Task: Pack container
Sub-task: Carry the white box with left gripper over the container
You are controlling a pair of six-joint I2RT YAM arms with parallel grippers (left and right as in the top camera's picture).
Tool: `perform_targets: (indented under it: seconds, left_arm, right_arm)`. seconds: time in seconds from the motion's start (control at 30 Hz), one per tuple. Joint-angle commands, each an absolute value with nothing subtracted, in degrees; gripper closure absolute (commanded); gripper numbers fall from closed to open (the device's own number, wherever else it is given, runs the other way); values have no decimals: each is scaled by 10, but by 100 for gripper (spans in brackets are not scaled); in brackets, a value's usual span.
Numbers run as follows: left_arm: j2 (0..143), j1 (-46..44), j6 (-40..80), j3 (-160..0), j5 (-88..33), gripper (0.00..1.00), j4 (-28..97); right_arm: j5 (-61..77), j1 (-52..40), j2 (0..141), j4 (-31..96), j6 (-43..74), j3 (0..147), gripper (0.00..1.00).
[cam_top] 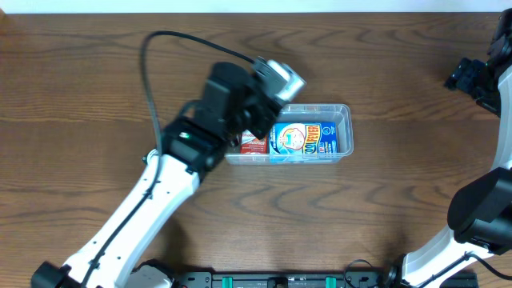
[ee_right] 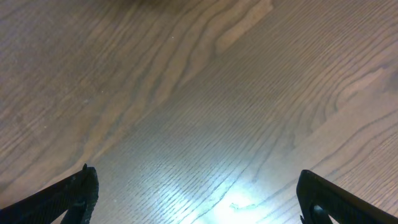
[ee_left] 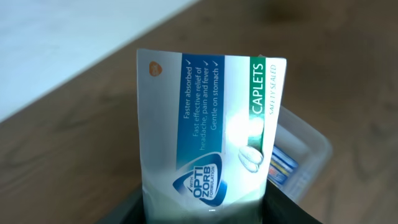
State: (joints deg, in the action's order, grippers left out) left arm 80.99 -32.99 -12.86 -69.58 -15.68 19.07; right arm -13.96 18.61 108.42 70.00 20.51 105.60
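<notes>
Left end effector (ee_left: 205,210) grasps caplets box (ee_left: 205,124) above far edge of clear container (cam_top: 346,132), long axis left-right; right end effector (ee_right: 199,193) released, distant.

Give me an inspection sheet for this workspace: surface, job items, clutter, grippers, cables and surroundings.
Surface: wooden table, brown grain.
Job's things: clear container mid-table with a blue box and a red box inside; white caplets box held over its far edge.
Clutter: small item partly hidden by the left arm.
Grippers: left gripper shut on the white caplets box; right gripper open over bare wood.
Cables: black cable loops off the left arm.
Surroundings: pale strip beyond the table's far edge.
</notes>
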Motion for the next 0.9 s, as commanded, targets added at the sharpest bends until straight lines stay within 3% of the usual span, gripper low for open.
perform_targets:
  seconds: [0.0,0.33,0.8,0.87]
  left_arm:
    - [843,-363,-165,-704,-163,54,192]
    - [940,-396,-213,-704,-163,54,174]
    - [952,-396,-367,-704,-211,53,170]
    - [952,-396,-369,-704,-212,48,170]
  right_arm:
    - [-147,188,1084,701,201,1061,1]
    - [-148,188,1084,701,201,1061,1]
    - [-148,188,1084,701,201,1061,1]
    - [-148,188,1084,701,201,1061,1]
